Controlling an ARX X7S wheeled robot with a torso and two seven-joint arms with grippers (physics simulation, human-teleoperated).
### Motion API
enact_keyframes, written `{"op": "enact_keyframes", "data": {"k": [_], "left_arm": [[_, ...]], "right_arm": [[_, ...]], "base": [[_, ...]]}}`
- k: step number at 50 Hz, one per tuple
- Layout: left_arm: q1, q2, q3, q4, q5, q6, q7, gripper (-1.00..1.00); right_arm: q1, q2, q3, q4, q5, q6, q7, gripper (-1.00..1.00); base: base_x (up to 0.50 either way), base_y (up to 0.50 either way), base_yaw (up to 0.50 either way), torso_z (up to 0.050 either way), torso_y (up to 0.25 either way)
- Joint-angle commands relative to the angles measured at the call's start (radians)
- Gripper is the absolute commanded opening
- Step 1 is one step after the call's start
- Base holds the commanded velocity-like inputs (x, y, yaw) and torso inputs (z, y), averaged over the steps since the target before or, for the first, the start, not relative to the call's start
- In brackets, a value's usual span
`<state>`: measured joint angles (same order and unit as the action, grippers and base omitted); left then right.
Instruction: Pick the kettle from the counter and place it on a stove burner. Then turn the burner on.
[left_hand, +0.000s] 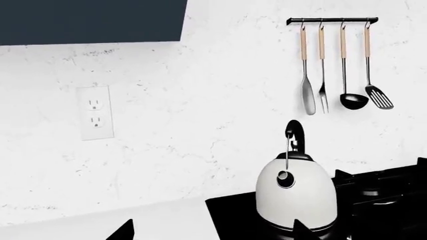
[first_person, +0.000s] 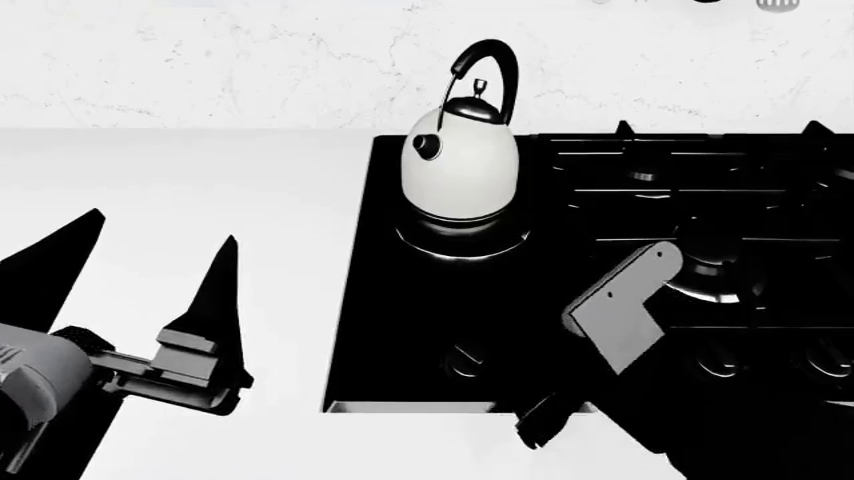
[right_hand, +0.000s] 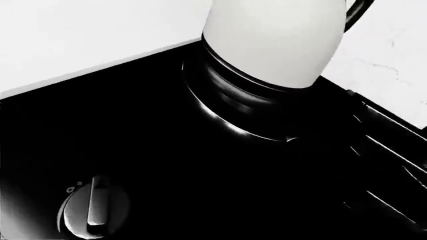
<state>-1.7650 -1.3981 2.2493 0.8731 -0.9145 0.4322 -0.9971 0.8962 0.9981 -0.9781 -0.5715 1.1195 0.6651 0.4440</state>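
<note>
The left gripper (first_person: 147, 290) was open and held nothing. It hung over the white counter (first_person: 174, 180), well away from the stove, likely because its carrying job looked done. The right gripper (first_person: 541, 425) was low by the stove's front edge, near a knob (right_hand: 93, 207), probably to turn it. I could not tell if its fingers were open. The kettle (first_person: 461, 165) sat upright on the round stove burner (right_hand: 227, 112), ready for heat.
</note>
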Motion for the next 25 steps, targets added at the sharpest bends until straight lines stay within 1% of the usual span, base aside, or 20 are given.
{"op": "enact_keyframes", "data": {"k": [1, 3, 6, 11, 16, 20, 24, 25], "left_arm": [[0.009, -0.055, 0.004, 0.043, 0.046, 0.005, 0.006, 1.0], [0.007, -0.087, 0.005, 0.069, 0.064, -0.002, 0.01, 1.0], [0.011, -0.113, 0.008, 0.08, 0.08, 0.0, 0.016, 1.0], [0.026, -0.169, 0.019, 0.112, 0.128, 0.01, 0.023, 1.0], [0.056, -0.172, 0.046, 0.115, 0.19, 0.035, -0.023, 1.0], [0.079, -0.173, 0.067, 0.134, 0.257, 0.045, -0.078, 1.0], [0.097, -0.173, 0.083, 0.147, 0.313, 0.057, -0.114, 1.0], [0.105, -0.173, 0.091, 0.144, 0.33, 0.069, -0.122, 1.0]], "right_arm": [[0.02, 0.151, 0.134, -0.084, -0.011, 0.01, 0.219, 1.0], [0.026, 0.179, 0.156, -0.127, 0.038, 0.003, 0.241, 1.0], [0.021, 0.207, 0.178, -0.161, 0.08, -0.024, 0.264, 1.0], [-0.012, 0.303, 0.207, -0.255, 0.136, -0.086, 0.318, 1.0], [-0.03, 0.381, 0.217, -0.332, 0.182, -0.113, 0.364, 1.0], [-0.087, 0.489, 0.205, -0.41, 0.188, -0.22, 0.411, 1.0], [-0.117, 0.567, 0.187, -0.46, 0.179, -0.298, 0.439, 1.0], [-0.117, 0.572, 0.188, -0.472, 0.19, -0.299, 0.46, 1.0]], "base": [[0.0, 0.0, 0.0, 0.0, 0.0], [0.0, 0.0, 0.0, 0.0, 0.0], [0.0, 0.0, 0.0, 0.0, 0.0], [0.0, 0.0, 0.0, 0.0, 0.0], [0.0, 0.0, 0.0, 0.0, 0.0], [0.0, 0.0, 0.0, 0.0, 0.0], [0.0, 0.0, 0.0, 0.0, 0.0], [0.0, 0.0, 0.0, 0.0, 0.0]]}}
